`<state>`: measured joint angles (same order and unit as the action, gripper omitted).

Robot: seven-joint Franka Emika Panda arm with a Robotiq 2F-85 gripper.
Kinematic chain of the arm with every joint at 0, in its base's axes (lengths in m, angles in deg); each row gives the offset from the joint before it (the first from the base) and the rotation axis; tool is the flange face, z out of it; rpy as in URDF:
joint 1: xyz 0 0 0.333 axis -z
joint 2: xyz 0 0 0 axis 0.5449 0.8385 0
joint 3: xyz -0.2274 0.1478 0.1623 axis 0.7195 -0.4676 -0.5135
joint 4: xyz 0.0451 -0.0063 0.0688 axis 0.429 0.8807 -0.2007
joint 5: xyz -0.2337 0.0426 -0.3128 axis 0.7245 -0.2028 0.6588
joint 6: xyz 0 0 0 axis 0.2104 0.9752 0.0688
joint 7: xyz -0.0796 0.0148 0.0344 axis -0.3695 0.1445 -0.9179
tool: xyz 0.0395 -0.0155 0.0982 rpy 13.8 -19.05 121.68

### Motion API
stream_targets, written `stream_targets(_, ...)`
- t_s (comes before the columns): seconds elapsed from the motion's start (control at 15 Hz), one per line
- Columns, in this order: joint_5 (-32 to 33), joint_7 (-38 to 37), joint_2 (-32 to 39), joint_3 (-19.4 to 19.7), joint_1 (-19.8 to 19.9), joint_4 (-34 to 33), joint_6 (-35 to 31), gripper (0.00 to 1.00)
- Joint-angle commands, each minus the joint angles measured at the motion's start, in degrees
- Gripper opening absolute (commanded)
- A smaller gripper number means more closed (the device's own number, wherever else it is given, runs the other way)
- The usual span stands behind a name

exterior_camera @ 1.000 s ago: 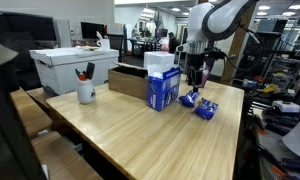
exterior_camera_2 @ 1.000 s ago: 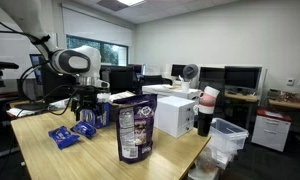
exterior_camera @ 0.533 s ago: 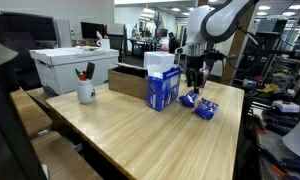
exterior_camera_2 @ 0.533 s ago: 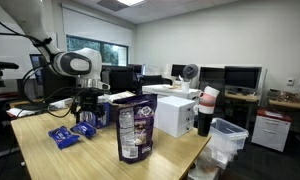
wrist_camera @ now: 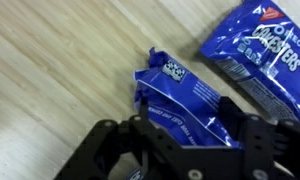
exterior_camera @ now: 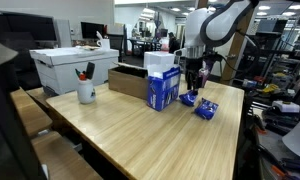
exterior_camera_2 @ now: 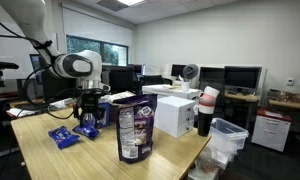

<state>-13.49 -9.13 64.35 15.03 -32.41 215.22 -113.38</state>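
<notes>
My jaws, the gripper (wrist_camera: pixel 186 150), stand apart astride a small blue foil snack packet (wrist_camera: pixel 180 95) lying flat on the pale wooden table (wrist_camera: pixel 50 70). I cannot tell whether my pads touch it. A second blue packet (wrist_camera: pixel 260 45) lies just beside it.

On table (exterior_camera: pixel 140 135): first packet (wrist_camera: pixel 180 100) under gripper (exterior_camera: pixel 193 92), between fingers. Second packet (wrist_camera: pixel 262 52) just beside it, apart. Carton (exterior_camera: pixel 162 80) beside gripper. Mug (exterior_camera: pixel 86 93) well apart; large box (exterior_camera: pixel 73 66) behind mug.
</notes>
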Motion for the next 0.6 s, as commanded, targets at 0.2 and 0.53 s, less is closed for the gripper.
stream_targets(0.2,4.18,-0.50,0.12,-0.22,0.65,-0.11,-0.55,0.25)
stream_targets(0.53,5.49,-2.95,-0.76,-0.24,0.41,0.13,0.24,0.03)
